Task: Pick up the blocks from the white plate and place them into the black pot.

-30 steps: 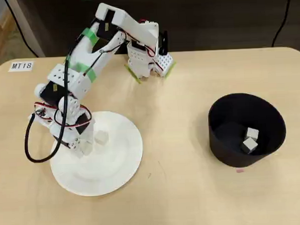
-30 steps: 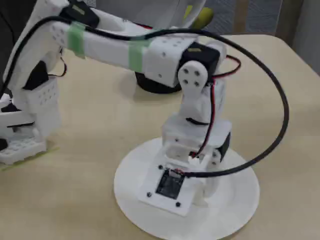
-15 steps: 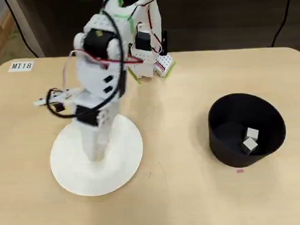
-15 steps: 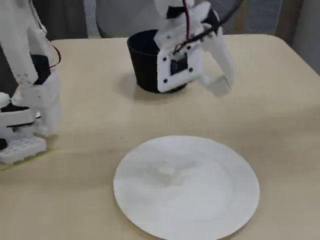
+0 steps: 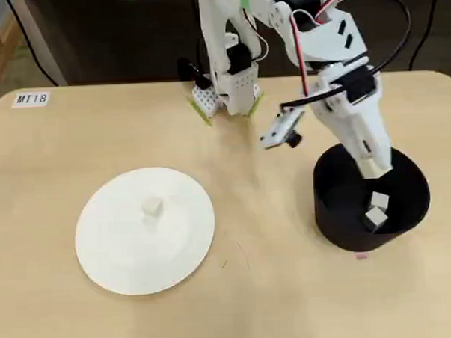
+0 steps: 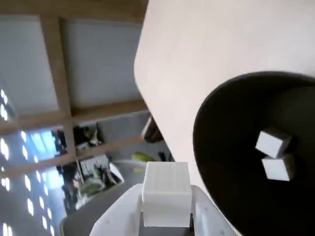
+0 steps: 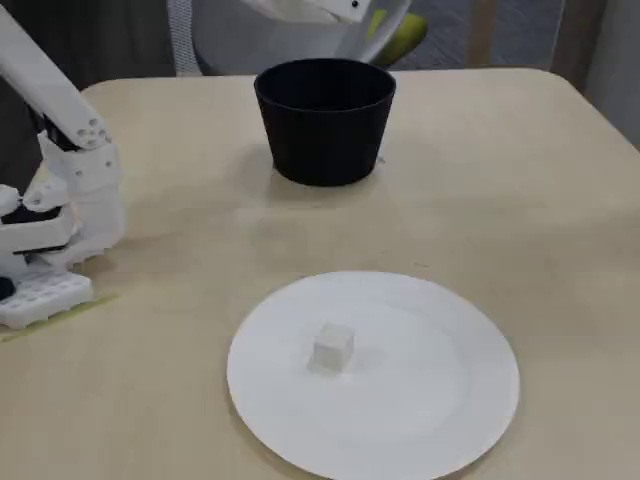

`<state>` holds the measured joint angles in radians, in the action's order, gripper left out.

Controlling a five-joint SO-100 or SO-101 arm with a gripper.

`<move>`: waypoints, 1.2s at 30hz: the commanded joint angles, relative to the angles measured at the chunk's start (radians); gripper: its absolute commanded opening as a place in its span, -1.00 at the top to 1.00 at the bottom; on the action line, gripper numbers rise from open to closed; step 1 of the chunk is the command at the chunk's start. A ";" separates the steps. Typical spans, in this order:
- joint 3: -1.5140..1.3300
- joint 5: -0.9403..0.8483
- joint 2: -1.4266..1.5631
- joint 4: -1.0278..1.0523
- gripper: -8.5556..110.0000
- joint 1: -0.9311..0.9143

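Holding one block clamped between my fingers, I have my end effector poised over the black pot, near the rim on the side towards my base in the overhead view. In the wrist view the block shows against the grey background past the bench edge, beside the dark hollow, where two blocks already lie touching one another. One more block rests near the middle of the white plate, well apart from the pot. The risk as I judge it: letting go here could drop the cube on the rim, so it bounces out onto the bench, or my fingers could clip the wall and shove the pot if I descend before I am centred. Room is generous; the bench between plate and pot is bare, and only the pot's tall wall and my own base behind need minding on the way back
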<state>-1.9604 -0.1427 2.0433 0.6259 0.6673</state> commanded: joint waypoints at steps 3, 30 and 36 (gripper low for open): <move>-0.120 -0.043 0.041 -0.107 0.90 0.008; -0.161 -0.075 0.110 -0.060 0.58 -0.069; 0.104 0.023 0.169 0.377 0.90 -0.367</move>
<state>-2.0003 -0.1580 2.1660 0.8360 0.4449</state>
